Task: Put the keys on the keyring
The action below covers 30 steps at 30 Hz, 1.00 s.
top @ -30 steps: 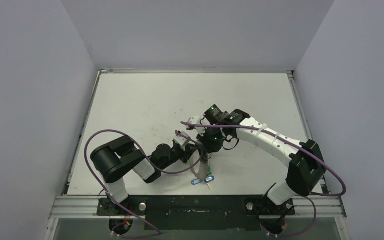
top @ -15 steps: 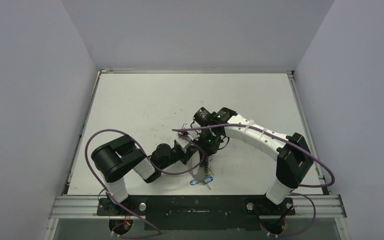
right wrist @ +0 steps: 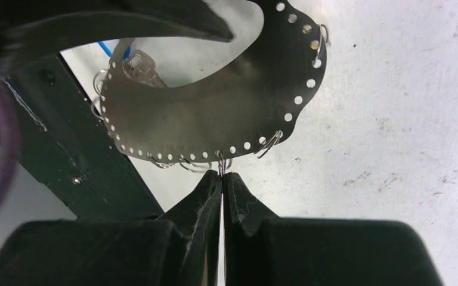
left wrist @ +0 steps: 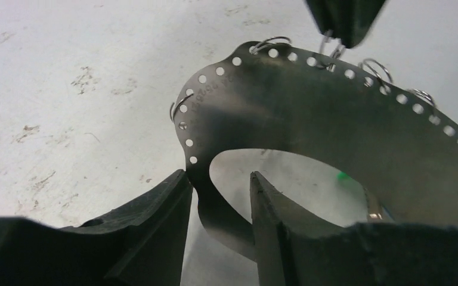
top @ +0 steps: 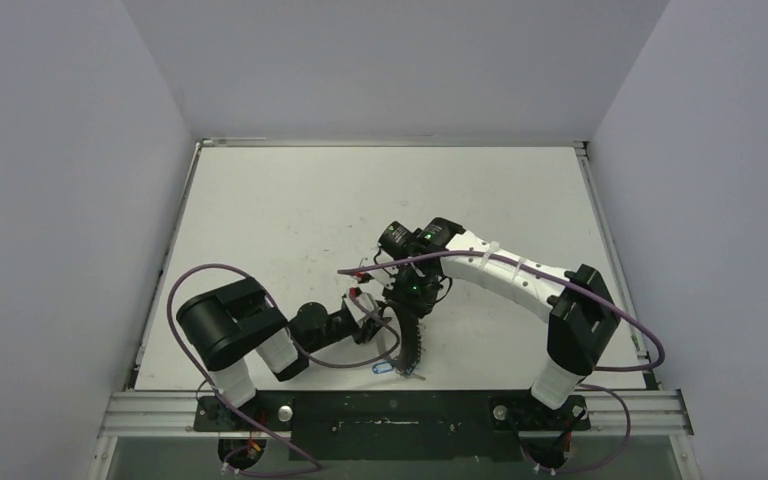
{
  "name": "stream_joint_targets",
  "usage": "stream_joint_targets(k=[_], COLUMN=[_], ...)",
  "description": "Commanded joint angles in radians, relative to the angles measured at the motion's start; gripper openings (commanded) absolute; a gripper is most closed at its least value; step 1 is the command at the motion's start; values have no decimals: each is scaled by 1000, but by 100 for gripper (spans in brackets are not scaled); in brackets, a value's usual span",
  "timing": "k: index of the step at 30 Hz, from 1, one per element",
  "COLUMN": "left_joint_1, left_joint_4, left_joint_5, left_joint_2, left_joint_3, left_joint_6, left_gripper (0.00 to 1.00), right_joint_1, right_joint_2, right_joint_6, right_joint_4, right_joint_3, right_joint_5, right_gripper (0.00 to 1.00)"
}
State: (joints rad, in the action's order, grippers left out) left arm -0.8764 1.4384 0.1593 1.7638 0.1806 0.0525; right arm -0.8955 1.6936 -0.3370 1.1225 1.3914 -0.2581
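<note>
The keyring [left wrist: 310,113] is a flat crescent of grey metal with holes and small wire rings along its rim, also seen from the right wrist [right wrist: 226,101]. It hangs near the table's front edge [top: 416,345]. My left gripper [left wrist: 218,174] is open, with the crescent's narrow end between its fingers. My right gripper [right wrist: 222,174] is shut on one small wire ring at the crescent's rim. From above, my left gripper [top: 382,322] and right gripper [top: 410,300] are close together. A silver key [right wrist: 143,64] shows behind the crescent. A blue key [top: 381,368] tag hangs from the crescent's lower end.
The white table [top: 290,210] is scuffed and walled on three sides. A black rail [top: 390,410] runs along the front edge, just beyond the keys. Purple cables [top: 185,290] loop off both arms.
My left gripper's jaws have spread apart round the crescent's end. The right arm has swung left and nearer with the ring, and the crescent now stands more on edge.
</note>
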Motion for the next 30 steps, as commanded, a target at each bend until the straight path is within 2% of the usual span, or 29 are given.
stream_joint_targets(k=[1,8,15,19,24,30], left_joint_1=[-30,-44,-69,-82,-95,-106], left_joint_4=[66,66,58,-15,-25,19], left_joint_5=[47,54,69,94,93,91], left_joint_2=[-105,-235,-324,-369,-378,-332], left_joint_3=[-50,-91,-106,-85,-55,-12], left_joint_6=[57,54,59,68,72,71], left_gripper=[42,46,42,43,42,36], right_joint_1=[7,10,27,42,44,42], right_joint_2=[-29,-50,-90,-122,-156,-179], right_joint_6=[11,22,44,53,41,26], right_joint_4=[29,-22,-88,-119,-130,-129], right_joint_3=[5,-23,-51,-64,-65,-64], right_joint_5=[14,-24,-66,-97,-129,-161], right_gripper=[0,0,0,0,0,0])
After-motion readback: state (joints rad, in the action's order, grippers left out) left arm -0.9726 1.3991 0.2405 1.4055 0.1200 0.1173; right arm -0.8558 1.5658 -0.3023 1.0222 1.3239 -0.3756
